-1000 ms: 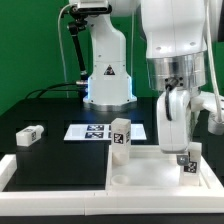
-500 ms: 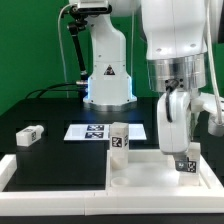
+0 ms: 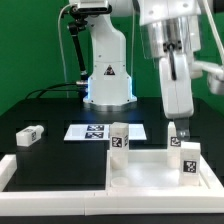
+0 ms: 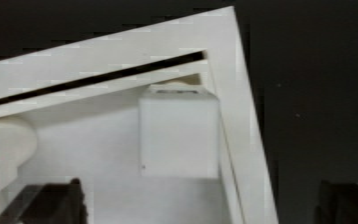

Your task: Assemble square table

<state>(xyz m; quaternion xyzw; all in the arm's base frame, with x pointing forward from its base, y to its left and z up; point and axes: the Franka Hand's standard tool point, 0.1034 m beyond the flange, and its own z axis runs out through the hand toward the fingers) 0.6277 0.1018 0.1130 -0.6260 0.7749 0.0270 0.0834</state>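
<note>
The square table's white top (image 3: 150, 173) lies tray-side up at the front of the exterior view's right. One tagged white leg (image 3: 186, 160) stands upright in its far right corner. Another leg (image 3: 120, 138) stands at its far left corner. A further leg (image 3: 28, 135) lies loose on the black table at the left. My gripper (image 3: 179, 130) hangs just above the right leg, open and holding nothing. In the wrist view that leg (image 4: 179, 130) sits inside the top's rim (image 4: 233, 110), below my gripper (image 4: 197, 212), whose dark fingers (image 4: 51, 203) stand wide apart.
The marker board (image 3: 88, 131) lies flat behind the top. A long low white border rail (image 3: 10, 170) runs along the front left. The robot's white base (image 3: 108, 75) stands at the back, with a black cable to its left.
My gripper has opened, let go of the right leg and risen above it. The leg stays upright in the top's corner.
</note>
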